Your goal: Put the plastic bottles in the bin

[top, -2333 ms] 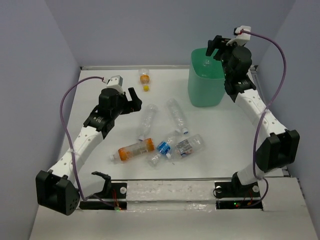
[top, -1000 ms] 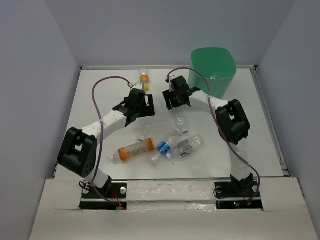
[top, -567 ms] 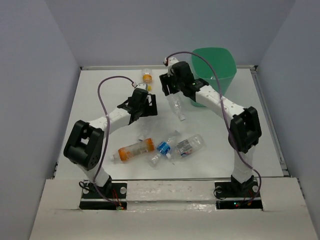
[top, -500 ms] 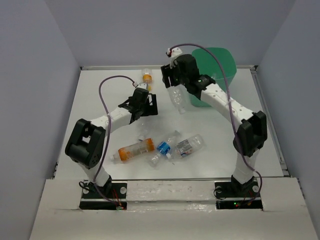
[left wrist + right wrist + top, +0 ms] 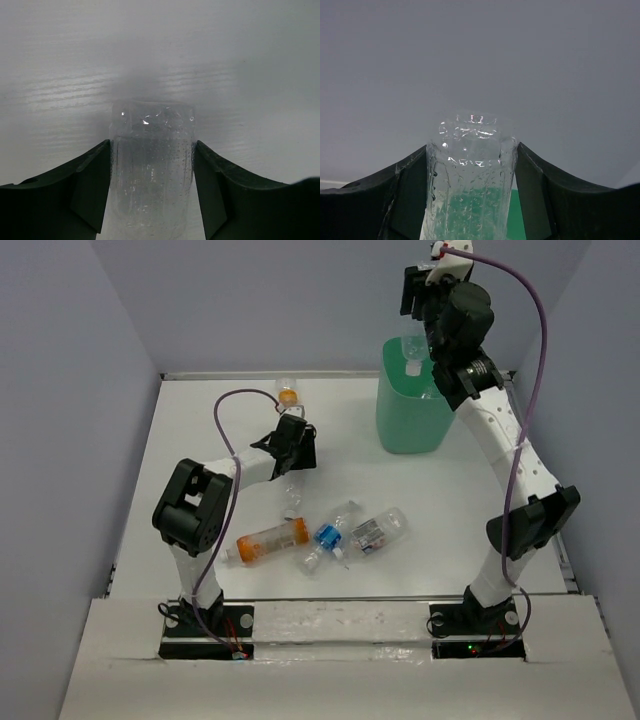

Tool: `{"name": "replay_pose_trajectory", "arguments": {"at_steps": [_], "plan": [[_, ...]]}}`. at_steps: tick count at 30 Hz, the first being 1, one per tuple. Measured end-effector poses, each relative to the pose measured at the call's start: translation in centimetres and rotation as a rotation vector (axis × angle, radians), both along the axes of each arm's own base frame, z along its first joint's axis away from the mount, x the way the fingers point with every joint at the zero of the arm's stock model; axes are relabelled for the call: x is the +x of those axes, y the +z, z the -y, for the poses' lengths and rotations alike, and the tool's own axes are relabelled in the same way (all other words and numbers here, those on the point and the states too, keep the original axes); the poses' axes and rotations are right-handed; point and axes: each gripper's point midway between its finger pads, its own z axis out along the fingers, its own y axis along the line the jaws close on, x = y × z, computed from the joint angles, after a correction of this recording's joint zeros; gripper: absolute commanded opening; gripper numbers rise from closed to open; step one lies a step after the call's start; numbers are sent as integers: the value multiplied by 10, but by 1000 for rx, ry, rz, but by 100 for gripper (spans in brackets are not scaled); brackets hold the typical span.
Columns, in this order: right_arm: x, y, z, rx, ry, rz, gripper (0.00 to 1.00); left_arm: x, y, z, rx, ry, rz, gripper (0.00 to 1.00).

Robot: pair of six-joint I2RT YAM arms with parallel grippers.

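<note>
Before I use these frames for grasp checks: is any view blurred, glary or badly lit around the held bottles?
Left wrist: the left bottle is fairly sharp, small glints near its end; the table behind is soft, with a hazy shadow. Right wrist: the right bottle glints likewise, its lower part tinted green by the bin behind. Top external: even light, faint shadows, no blur.

Bottom edge crops the left bottle and right bottle.

Right pincer with clear bottle, now high above bin.
</note>
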Motion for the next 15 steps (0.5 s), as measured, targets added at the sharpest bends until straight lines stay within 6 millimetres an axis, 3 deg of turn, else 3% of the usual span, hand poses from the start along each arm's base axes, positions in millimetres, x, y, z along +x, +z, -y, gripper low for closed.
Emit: {"name": "replay_pose_trajectory", "arguments": {"at_steps": [3,6,8,9,11,15], "plan": [[29,-15,35,7,-74,-14,45,2,0,-2,7,9,7,55],[63,-46,65,5,-127,-57,46,4,0,-3,12,17,14,43],[85,-73,79,5,-149,-99,58,5,1,-4,14,22,20,40],[93,-84,81,9,-151,-116,74,5,1,-4,16,25,22,40],[103,-103,84,16,-156,-149,92,7,2,-5,19,32,32,39],[105,-136,81,55,-138,-213,97,10,15,-8,18,47,62,38]]}}
